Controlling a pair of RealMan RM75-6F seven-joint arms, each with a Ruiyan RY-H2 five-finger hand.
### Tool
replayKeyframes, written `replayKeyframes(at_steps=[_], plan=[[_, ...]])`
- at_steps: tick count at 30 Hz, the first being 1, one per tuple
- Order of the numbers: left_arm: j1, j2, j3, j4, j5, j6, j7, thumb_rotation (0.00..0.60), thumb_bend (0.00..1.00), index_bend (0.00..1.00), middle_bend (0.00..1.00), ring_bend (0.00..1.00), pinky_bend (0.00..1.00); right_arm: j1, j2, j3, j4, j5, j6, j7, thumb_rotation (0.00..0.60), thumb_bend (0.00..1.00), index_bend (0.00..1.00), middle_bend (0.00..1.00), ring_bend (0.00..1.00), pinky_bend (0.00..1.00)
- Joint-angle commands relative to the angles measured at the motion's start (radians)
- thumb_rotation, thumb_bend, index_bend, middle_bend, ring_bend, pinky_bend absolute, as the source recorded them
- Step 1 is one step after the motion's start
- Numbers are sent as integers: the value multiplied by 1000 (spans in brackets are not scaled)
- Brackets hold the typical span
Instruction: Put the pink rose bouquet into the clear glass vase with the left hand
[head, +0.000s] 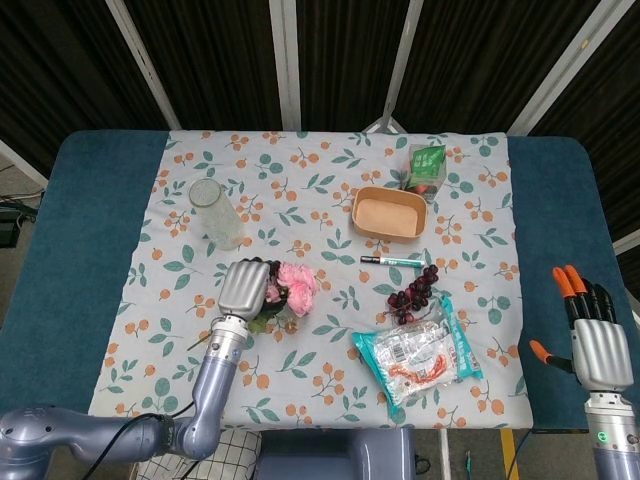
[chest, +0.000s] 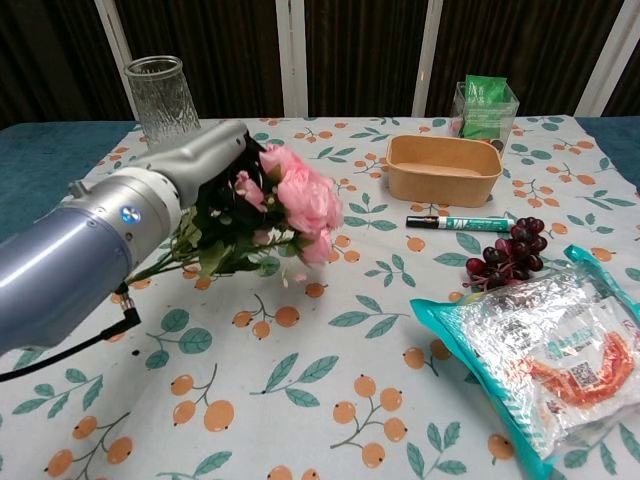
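One pink rose bouquet (chest: 290, 205) is gripped by the left hand (chest: 205, 160), whose fingers wrap its dark green leaves, and it hangs clear of the floral tablecloth (chest: 330, 400) with the blooms pointing right and the stems trailing out to the near left. In the head view the same bouquet (head: 288, 291) sits just right of the left hand (head: 240, 287), near the left-centre of the cloth. The clear glass vase (chest: 162, 92) stands upright behind the hand at the far left, partly hidden by it in the chest view; from above the vase (head: 214, 212) shows apart from the bouquet, on its far-left side. Further right lie a tan tray (chest: 443, 168), a green packet in a clear box (chest: 484, 104), a marker pen (chest: 458, 222), a bunch of dark grapes (chest: 507, 253) and a crinkled snack bag (chest: 545, 350). At the near right edge, off the cloth, the right hand (head: 595, 335) is held with fingers extended and apart, holding nothing.
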Motion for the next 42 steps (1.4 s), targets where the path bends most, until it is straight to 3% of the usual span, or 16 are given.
replayKeyframes(at_steps=[1, 10, 14, 17, 24, 28, 42], plan=[[5, 66, -15, -71, 119, 4, -79, 600, 441, 578, 555, 448, 460, 1, -2, -1, -2, 1, -2, -6, 600, 186, 21, 0, 0, 0], [-19, 223, -95, -189, 327, 10, -172, 600, 430, 572, 547, 448, 453, 3, -9, -2, -7, 7, -8, -26, 600, 185, 21, 0, 0, 0], [-23, 275, -141, -172, 401, 19, -282, 600, 430, 570, 545, 447, 467, 4, -11, -1, -9, 9, -10, -27, 600, 185, 21, 0, 0, 0], [-19, 298, -182, -131, 458, 46, -437, 600, 433, 569, 543, 448, 481, 5, -16, 1, -5, 15, -11, -31, 600, 185, 21, 0, 0, 0], [-40, 279, -248, 110, 566, 144, -795, 600, 434, 569, 539, 448, 500, 12, -31, 7, 5, 30, -24, -46, 600, 186, 21, 0, 0, 0], [-82, 231, -288, 269, 568, 181, -960, 600, 434, 568, 538, 448, 503, 17, -42, 16, 21, 48, -32, -51, 600, 186, 21, 0, 0, 0], [-232, 128, -336, 698, 516, 149, -1259, 600, 434, 564, 533, 449, 509, 26, -71, 50, 69, 112, -51, -57, 600, 186, 21, 0, 0, 0]])
